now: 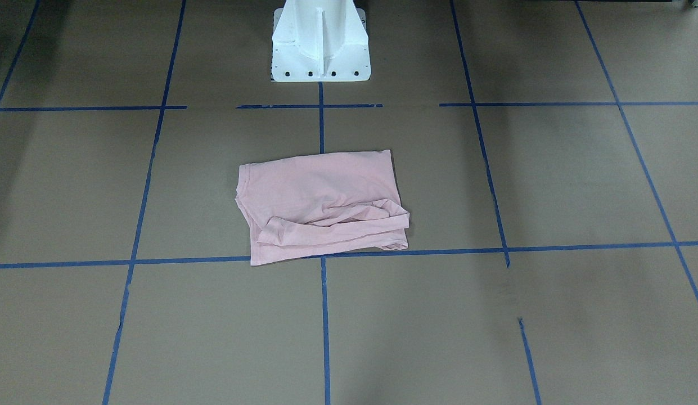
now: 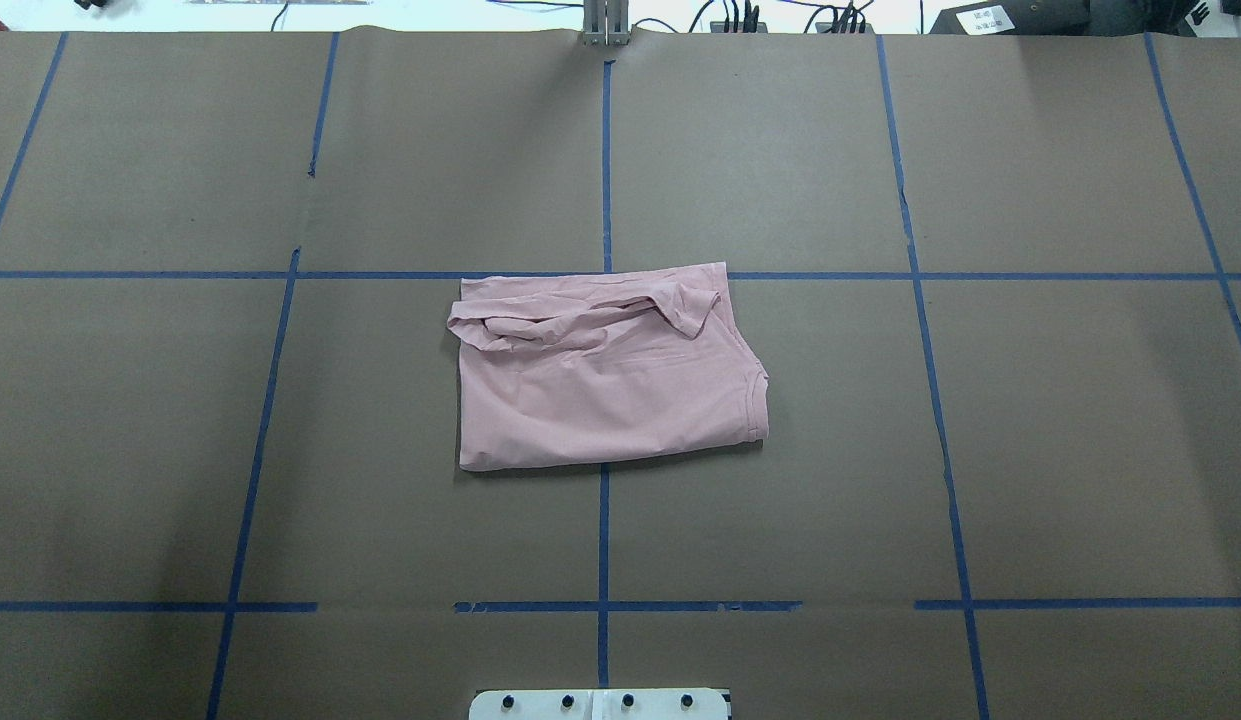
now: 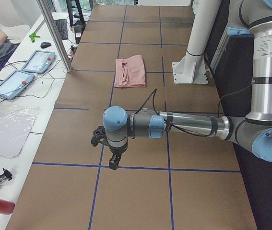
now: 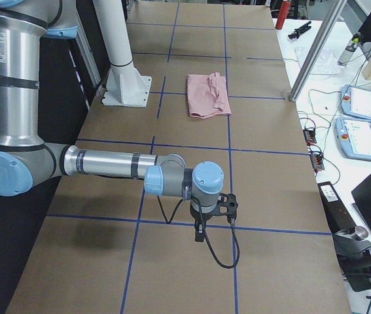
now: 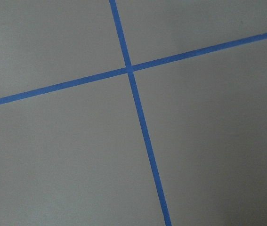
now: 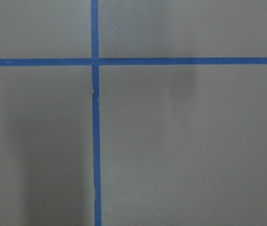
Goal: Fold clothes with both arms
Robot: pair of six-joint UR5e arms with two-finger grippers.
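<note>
T-shirt (image 2: 605,375) at table (image 2: 1080,450) centre, well apart from both jaws

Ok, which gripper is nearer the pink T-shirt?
About equal: left gripper hangs far toward its end of the table, right gripper far toward the other; T-shirt lies midway.

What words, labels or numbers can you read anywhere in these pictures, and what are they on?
No text is legible.
Sticker on the left arm: too small to read.
Sticker on the right arm: too small to read.
White label on the far black box: blurred.
No print shows on the T-shirt.
</note>
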